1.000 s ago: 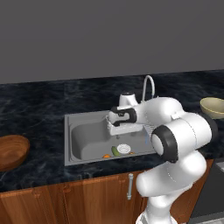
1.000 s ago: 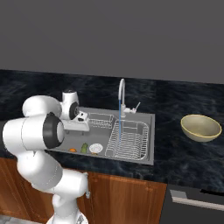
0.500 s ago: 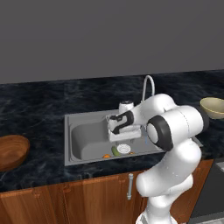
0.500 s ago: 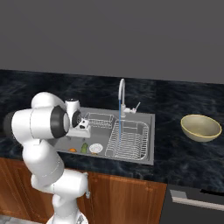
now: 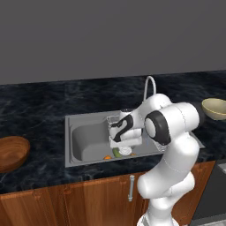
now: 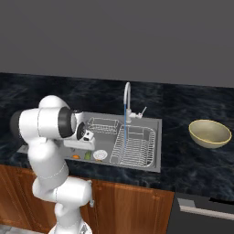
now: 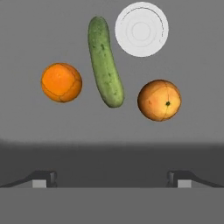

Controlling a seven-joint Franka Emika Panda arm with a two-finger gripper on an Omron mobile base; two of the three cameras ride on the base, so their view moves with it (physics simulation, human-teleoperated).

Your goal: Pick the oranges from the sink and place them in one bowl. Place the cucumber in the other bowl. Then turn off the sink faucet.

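**Above the basin, claw spread, fruit not yet touched**

Evidently I had the claw (image 7: 112, 177) hanging over the sink (image 5: 88, 137), jaws spread wide and holding nothing, so the camera on it looked down at the basin floor. Both oranges lay there, one (image 7: 61, 82) left of the cucumber (image 7: 105, 61), the other (image 7: 159, 99) right of it, apart from it, with the round white drain (image 7: 141, 29) just beside the cucumber's far end. All three sat ahead of the fingertips, untouched. The wooden bowl (image 5: 11, 152) and the olive bowl (image 6: 210, 133) waited on the tabletop at opposite sides, and the faucet (image 6: 126, 98) ran blue.
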